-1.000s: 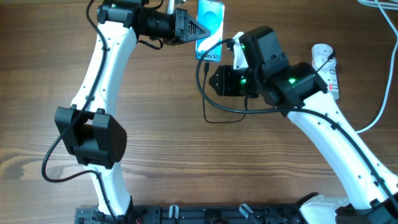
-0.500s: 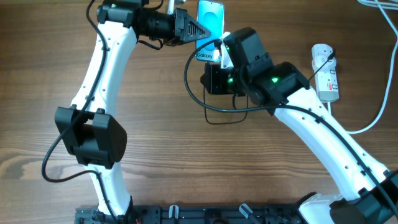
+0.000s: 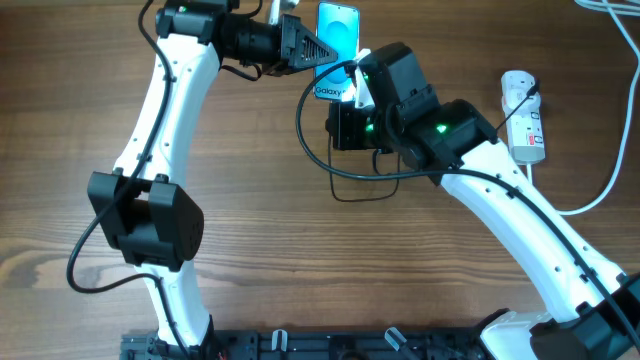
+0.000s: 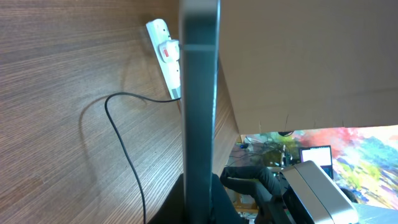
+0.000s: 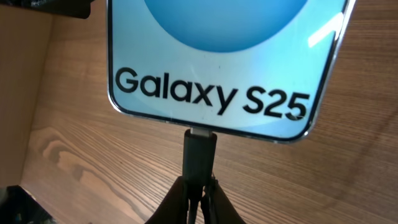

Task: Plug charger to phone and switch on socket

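Observation:
The phone (image 3: pixel 337 25), with a cyan screen and a white "Galaxy S25" strip, is at the top centre, held by my left gripper (image 3: pixel 318 48). It shows edge-on in the left wrist view (image 4: pixel 199 93) and face-on in the right wrist view (image 5: pixel 224 56). My right gripper (image 5: pixel 199 190) is shut on the charger's black connector (image 5: pixel 199 152), whose tip touches the phone's bottom edge. The thin black charger cable (image 3: pixel 310 140) loops below the phone. The white socket (image 3: pixel 523 115) with red marks lies at the right, also in the left wrist view (image 4: pixel 166 53).
A white cord (image 3: pixel 605 190) runs from the socket off the right edge. A cardboard wall (image 4: pixel 298 56) stands behind the table. The bare wooden table (image 3: pixel 300 260) lies in front of the arms.
My right gripper has moved left to the connector, at the phone's bottom edge. Over the last half second it barely moved. The left arm has held still.

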### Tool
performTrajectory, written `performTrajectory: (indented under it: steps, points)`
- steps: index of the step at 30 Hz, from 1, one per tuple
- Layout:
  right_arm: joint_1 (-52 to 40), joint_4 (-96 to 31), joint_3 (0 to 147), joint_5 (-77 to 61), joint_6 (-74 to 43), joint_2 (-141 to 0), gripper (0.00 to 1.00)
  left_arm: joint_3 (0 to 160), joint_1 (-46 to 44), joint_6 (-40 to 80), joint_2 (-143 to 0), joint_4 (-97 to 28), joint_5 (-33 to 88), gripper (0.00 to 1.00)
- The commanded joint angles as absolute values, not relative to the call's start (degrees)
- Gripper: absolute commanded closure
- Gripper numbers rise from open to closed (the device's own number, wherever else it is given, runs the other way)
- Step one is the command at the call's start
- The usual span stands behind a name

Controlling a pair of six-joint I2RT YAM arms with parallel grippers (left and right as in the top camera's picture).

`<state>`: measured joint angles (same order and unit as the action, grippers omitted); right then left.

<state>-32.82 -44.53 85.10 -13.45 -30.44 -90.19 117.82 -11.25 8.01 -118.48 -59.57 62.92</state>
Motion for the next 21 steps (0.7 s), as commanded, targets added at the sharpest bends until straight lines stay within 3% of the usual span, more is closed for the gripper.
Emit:
performTrajectory:
  steps: [1, 21]
  points:
    - [-32.8, -44.0, 84.7, -13.1, -30.5, -90.9, 0.95, 118.0, -11.1, 8.1, -117.0, -59.8, 65.6, 0.96]
    - [-32.2, -43.4, 87.0, -10.1, -27.0, -90.9, 0.95, 118.0, -11.1, 6.4, -117.0, -60.9, 65.6, 0.96]
